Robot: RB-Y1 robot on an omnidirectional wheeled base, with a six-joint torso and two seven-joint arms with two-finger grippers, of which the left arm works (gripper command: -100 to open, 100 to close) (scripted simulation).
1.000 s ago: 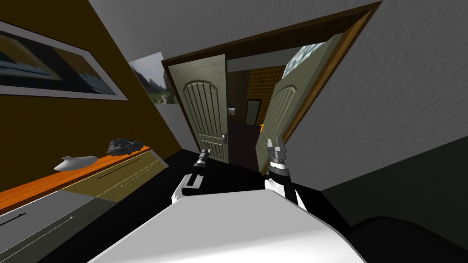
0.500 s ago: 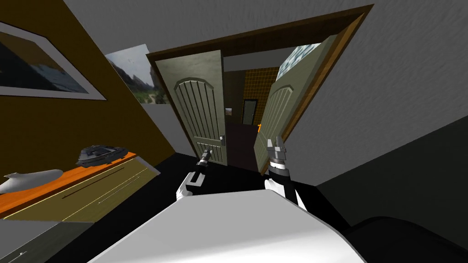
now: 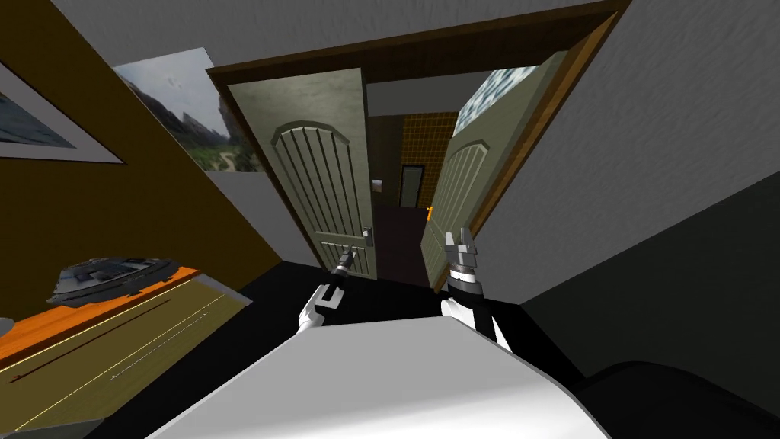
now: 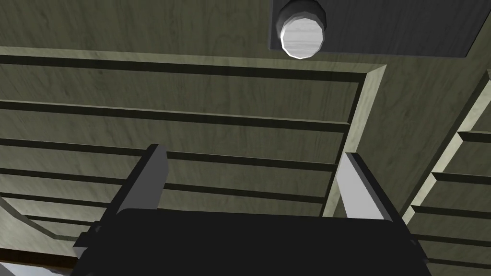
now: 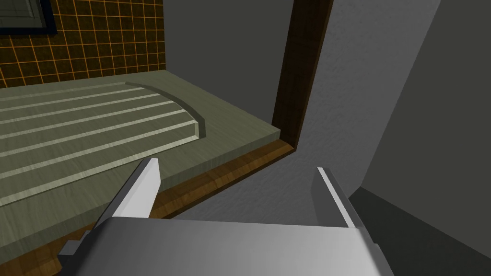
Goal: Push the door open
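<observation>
Left gripper (image 3: 344, 259), spread and empty, now closer to left door leaf (image 3: 320, 175).
Right gripper (image 3: 460, 242) spread; gap (image 3: 400, 236) open beside right door leaf (image 3: 457, 190).

Olive-green grooved door (image 3: 316, 164), dark brown frame (image 3: 396, 55), orange-gridded wall (image 5: 105, 43)

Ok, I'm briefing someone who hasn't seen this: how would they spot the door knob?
In the grey wall, a dark brown frame holds two olive-green panelled door leaves. On the left leaf's inner edge, just beyond the open left pincer, sits a dark plate. The knob is the pale round stud on it, the only light thing on that leaf.
</observation>
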